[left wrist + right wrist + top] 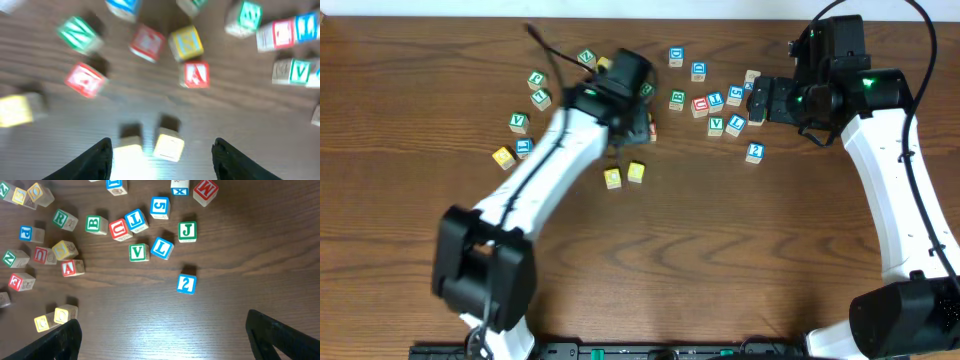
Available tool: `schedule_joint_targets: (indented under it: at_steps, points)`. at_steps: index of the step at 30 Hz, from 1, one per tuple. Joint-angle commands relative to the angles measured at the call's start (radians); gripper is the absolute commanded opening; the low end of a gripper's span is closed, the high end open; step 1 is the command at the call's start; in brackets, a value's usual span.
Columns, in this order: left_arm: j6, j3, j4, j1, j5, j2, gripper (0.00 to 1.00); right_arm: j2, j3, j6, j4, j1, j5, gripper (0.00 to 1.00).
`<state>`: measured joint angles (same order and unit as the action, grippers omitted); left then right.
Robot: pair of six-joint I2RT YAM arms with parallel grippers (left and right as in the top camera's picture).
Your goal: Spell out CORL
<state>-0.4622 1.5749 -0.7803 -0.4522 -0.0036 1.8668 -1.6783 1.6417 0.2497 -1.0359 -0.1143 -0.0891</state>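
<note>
Two yellow blocks, C [612,178] and O [636,172], stand side by side in the middle of the table. In the blurred left wrist view they lie between my fingers, C [129,147] and O [169,145]. My left gripper [162,162] is open and empty, hovering just behind them [638,125]. My right gripper [165,340] is open and empty over bare wood, near the block cluster [760,100]. The right wrist view shows C [42,323], O [62,314], a green R block [62,218] and one blue L block [136,220] [162,247].
Several loose letter blocks are scattered along the back of the table: green V [138,252], green J [187,231], red U [118,229], red A [72,267], blue 2 [186,284] [755,152]. More blocks lie at the back left [520,122].
</note>
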Motion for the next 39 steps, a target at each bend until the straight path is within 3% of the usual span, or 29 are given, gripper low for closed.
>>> schedule_joint_targets:
  at_steps: [1,7,13,23,28,32,39]
  points:
    - [0.096,0.015,-0.047,0.111,-0.016,-0.042,0.63,-0.002,-0.002,0.004,-0.005,0.001,0.008,0.99]
    - [0.167,0.015,-0.068,0.225,-0.014,-0.045,0.64,-0.002,-0.002,0.005,0.011,0.001,0.007,0.99]
    - [0.201,0.015,-0.037,0.246,-0.009,-0.045,0.64,-0.044,-0.002,0.005,0.042,-0.046,-0.052,0.99]
    - [0.232,0.015,0.131,0.243,0.052,-0.045,0.64,-0.113,-0.002,0.069,0.153,-0.070,-0.052,0.91]
    - [0.248,0.015,0.251,0.210,0.075,-0.023,0.64,-0.113,-0.002,0.068,0.153,-0.070,-0.051,0.93]
    - [0.341,0.032,0.380,0.157,0.075,0.051,0.63,-0.113,-0.002,0.067,0.141,-0.070,-0.051,0.94]
    - [0.497,0.281,0.308,0.066,0.075,0.298,0.64,-0.113,-0.002,0.055,0.055,-0.070,-0.047,0.94]
